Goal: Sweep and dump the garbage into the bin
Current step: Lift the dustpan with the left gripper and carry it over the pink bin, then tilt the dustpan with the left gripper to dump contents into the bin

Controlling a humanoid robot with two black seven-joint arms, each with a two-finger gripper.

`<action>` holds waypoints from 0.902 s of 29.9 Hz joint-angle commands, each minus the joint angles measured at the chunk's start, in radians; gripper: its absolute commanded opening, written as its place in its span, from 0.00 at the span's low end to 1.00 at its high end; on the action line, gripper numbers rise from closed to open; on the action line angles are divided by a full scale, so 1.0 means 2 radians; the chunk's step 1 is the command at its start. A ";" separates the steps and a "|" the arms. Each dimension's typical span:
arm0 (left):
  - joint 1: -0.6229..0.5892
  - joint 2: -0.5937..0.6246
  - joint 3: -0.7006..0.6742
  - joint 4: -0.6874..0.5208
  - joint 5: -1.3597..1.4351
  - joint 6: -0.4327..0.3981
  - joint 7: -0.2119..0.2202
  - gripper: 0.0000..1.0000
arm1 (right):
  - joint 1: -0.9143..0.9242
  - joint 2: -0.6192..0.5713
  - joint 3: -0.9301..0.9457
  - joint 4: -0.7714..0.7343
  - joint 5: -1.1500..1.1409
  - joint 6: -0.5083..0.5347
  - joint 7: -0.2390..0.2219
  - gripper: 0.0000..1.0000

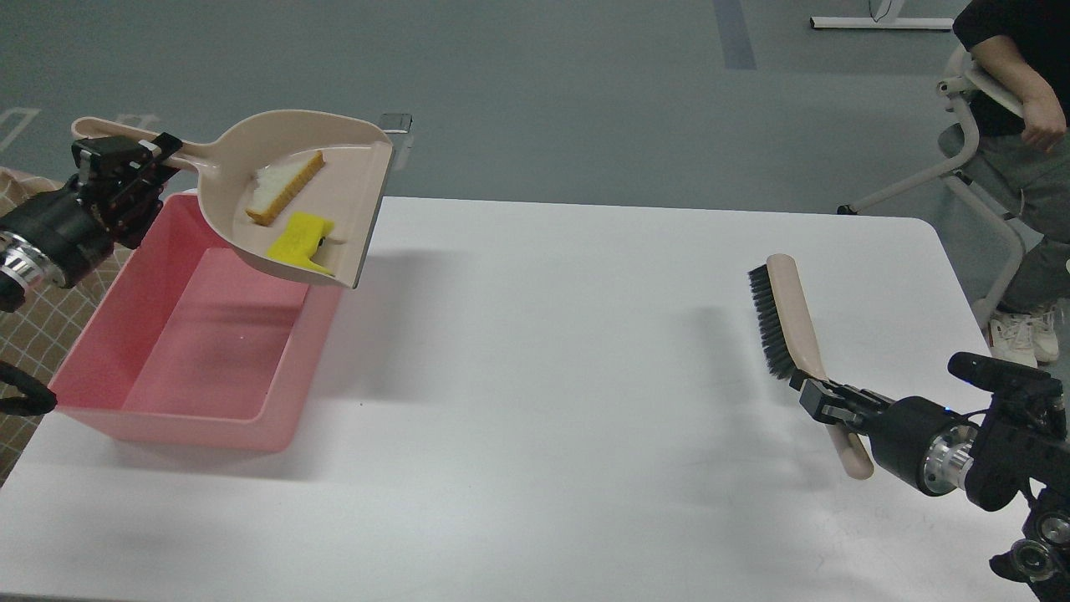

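L gripper (pixel 149 159) is clamped on the dustpan (pixel 251 159) handle, holding the pan up in the air, tilted, above the far end of the bin (pixel 100 334). Bread (pixel 282 186) & sponge (pixel 303 240) both lie inside the pan; sponge sits lower, near the pan's open lip, bread just above it, the two close but apart. Bin is pink, at the table's (pixel 543 376) L edge; nothing visible in it. R gripper (pixel 823 401) is closed around the brush (pixel 782 313) at its handle; bristles face L, brush on the R side of the table, well apart from bin & pan; can't tell if it's touching the tabletop. Person (pixel 1016 109) seated at far R, beyond the table.
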 commanded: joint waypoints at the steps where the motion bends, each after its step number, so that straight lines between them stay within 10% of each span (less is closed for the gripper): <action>1: -0.001 -0.001 0.000 0.044 0.001 -0.029 0.000 0.01 | -0.001 -0.002 0.000 0.000 0.000 0.000 0.000 0.19; 27: -0.007 0.067 0.001 0.119 0.003 -0.050 0.000 0.02 | 0.003 0.002 0.000 -0.012 0.000 0.000 0.008 0.19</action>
